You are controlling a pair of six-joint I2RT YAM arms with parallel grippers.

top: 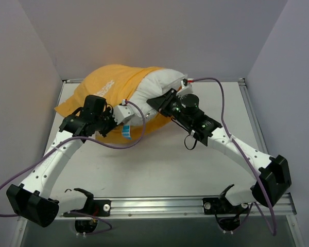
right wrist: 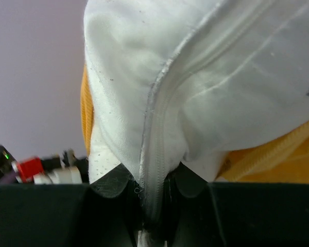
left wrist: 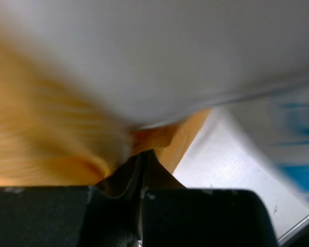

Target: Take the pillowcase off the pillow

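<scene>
Overhead, the pillowcase (top: pixel 105 85) lies bunched at about 11 o'clock on the counter (top: pixel 159 164), close to the far wall (top: pixel 154 36). The pillow (top: pixel 157 87) bulges out of its open mouth toward 1 o'clock, roughly half uncovered. The left pincer (top: pixel 124 113) comes in from 8 o'clock to the near edge of the bundle, where orange meets white. A small blue-and-white tag (top: pixel 127 131) hangs just beside it, and a purple cable (top: pixel 118 145) loops over the counter below. The right pincer (top: pixel 158 102) reaches in from 4 o'clock and meets the white cushion's near side. Behind it, a red connector (top: pixel 189 81) sits at the pillow's right end.

From above, both arms' bodies block the grip points, and the wrist views fill that in. The left wrist view shows the left pincer (left wrist: pixel 142 157) pressed together on a fold of the orange hem (left wrist: pixel 159 136). The white pillow (left wrist: pixel 159 56) looms blurred above it, the tag (left wrist: pixel 298 149) is a blue smear at 3 o'clock, and bare counter (left wrist: pixel 221 164) shows below that. The right wrist view shows the right pincer (right wrist: pixel 153 190) pinching the pillow's stitched seam (right wrist: pixel 154 118), with white cloth gathered between its fingers. Orange fabric (right wrist: pixel 278 159) peeks out at 4 o'clock, and a thin strip of it shows at 9 o'clock.
</scene>
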